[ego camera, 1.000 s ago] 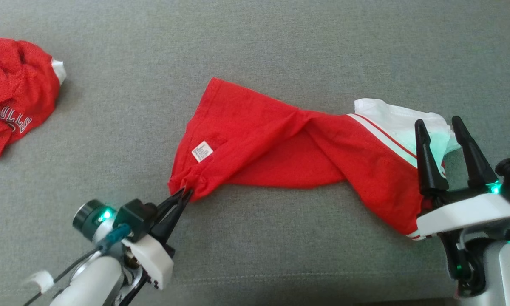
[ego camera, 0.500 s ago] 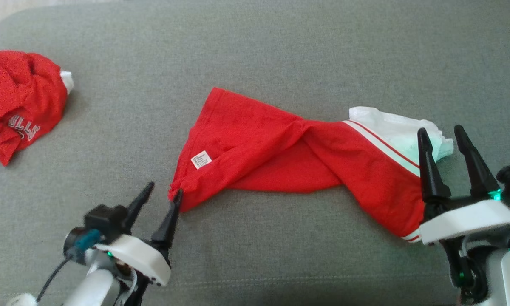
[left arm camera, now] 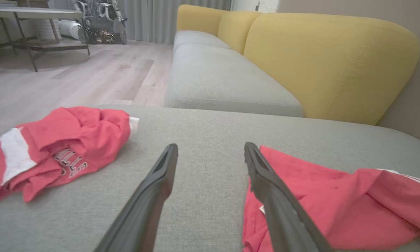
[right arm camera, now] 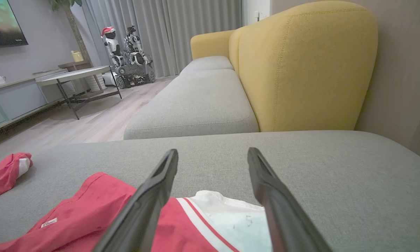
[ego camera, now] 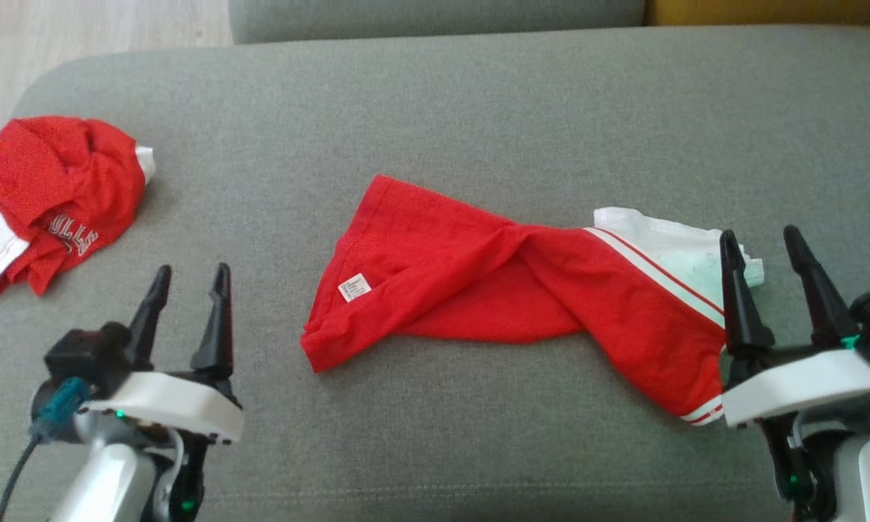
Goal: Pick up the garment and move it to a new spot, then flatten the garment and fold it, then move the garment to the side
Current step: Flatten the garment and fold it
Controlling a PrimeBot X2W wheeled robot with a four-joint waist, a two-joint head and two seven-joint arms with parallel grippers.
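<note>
— So where does the garment (ego camera: 522,304) lie, and who has hold of it?

— Nobody. It sprawls across the middle of the grey sofa cushion (ego camera: 435,94), twisted halfway along. The red end with the label (ego camera: 354,287) is toward the left pincer (ego camera: 193,268), and the white panel (ego camera: 667,250) is by the right pincer (ego camera: 760,233). Both pincers stand spread wide and empty. The left is apart from the cloth. The right hangs over the white end, and whether it touches the cloth is hard to tell.

— What could spoil the flattening?

— The twist, most likely. A grab at two corners on opposite faces would wind it tighter instead of laying it flat. The near red corner is bunched, so a pinch there may catch several layers, or only one.

— Anything else?

— A second red garment (ego camera: 58,196) lies crumpled near the cushion's left edge, close to the left pincer. A careless reach could close on the wrong shirt, or nudge it off toward the floor (ego camera: 101,29).
</note>
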